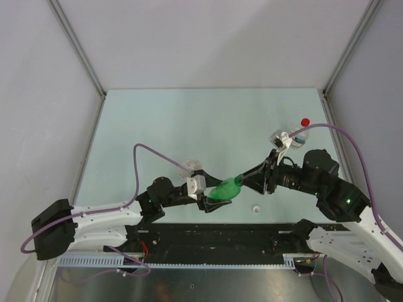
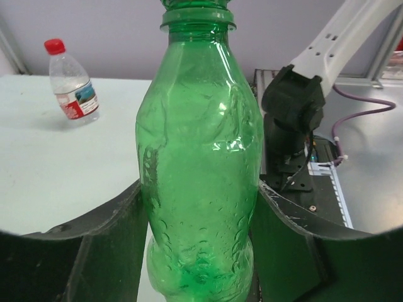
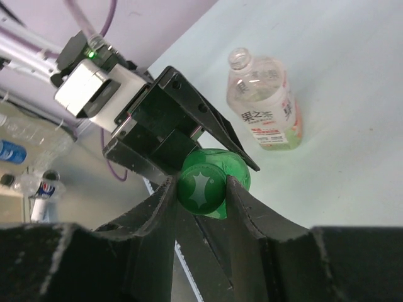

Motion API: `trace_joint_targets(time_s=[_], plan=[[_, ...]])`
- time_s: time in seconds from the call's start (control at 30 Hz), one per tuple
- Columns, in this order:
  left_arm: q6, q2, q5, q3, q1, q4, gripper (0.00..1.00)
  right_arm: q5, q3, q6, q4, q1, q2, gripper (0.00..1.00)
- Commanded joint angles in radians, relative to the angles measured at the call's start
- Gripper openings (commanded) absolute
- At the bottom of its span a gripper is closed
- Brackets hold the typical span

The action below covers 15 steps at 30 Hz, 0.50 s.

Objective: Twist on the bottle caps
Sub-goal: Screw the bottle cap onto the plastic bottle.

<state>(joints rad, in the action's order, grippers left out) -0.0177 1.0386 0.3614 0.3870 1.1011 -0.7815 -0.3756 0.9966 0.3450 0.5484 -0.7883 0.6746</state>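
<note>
Green bottle [image 2: 198, 157] clamped around its body by left gripper [image 2: 198, 214]; green cap [image 3: 201, 189] pinched at bottle mouth by right gripper [image 3: 200, 179]; white cap [image 1: 256, 208] laid on table [image 1: 189, 126].

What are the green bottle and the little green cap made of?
The green bottle looks like thin, see-through plastic. It is glossy, with bright highlights and moulded bumps, and the background shows faintly through it. The green cap seems to be thicker, smooth plastic, with a pale star mark on top.

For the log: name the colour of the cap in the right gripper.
Green cap; best in the right wrist view.
</note>
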Motion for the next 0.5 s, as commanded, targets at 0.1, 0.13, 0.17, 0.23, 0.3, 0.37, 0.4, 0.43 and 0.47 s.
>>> trace_joint_targets(time_s=[0.1, 0.13, 0.17, 0.23, 0.3, 0.37, 0.4, 0.43, 0.47], plan=[[0.01, 0.051, -0.06, 0.168, 0.002, -0.186, 0.0, 0.176, -0.06, 0.13, 0.074, -0.012, 0.053, 0.15], [0.013, 0.057, -0.063, 0.171, 0.002, -0.186, 0.0, 0.18, -0.063, 0.149, 0.071, -0.013, 0.056, 0.15], [0.032, 0.062, -0.068, 0.173, 0.002, -0.186, 0.0, 0.189, -0.064, 0.167, 0.074, -0.015, 0.058, 0.15], [0.058, 0.068, -0.084, 0.173, 0.002, -0.186, 0.0, 0.224, -0.064, 0.189, 0.088, -0.02, 0.061, 0.15], [0.069, 0.073, -0.108, 0.169, 0.003, -0.183, 0.0, 0.262, -0.064, 0.207, 0.11, -0.025, 0.061, 0.15], [0.074, 0.077, -0.13, 0.166, 0.002, -0.178, 0.0, 0.288, -0.064, 0.216, 0.125, -0.032, 0.062, 0.16], [0.075, 0.08, -0.144, 0.166, 0.002, -0.175, 0.0, 0.303, -0.064, 0.222, 0.132, -0.037, 0.062, 0.16], [0.073, 0.084, -0.159, 0.166, 0.002, -0.171, 0.0, 0.318, -0.064, 0.225, 0.138, -0.043, 0.063, 0.16], [0.066, 0.088, -0.174, 0.168, 0.002, -0.17, 0.0, 0.333, -0.064, 0.228, 0.143, -0.049, 0.065, 0.18]])
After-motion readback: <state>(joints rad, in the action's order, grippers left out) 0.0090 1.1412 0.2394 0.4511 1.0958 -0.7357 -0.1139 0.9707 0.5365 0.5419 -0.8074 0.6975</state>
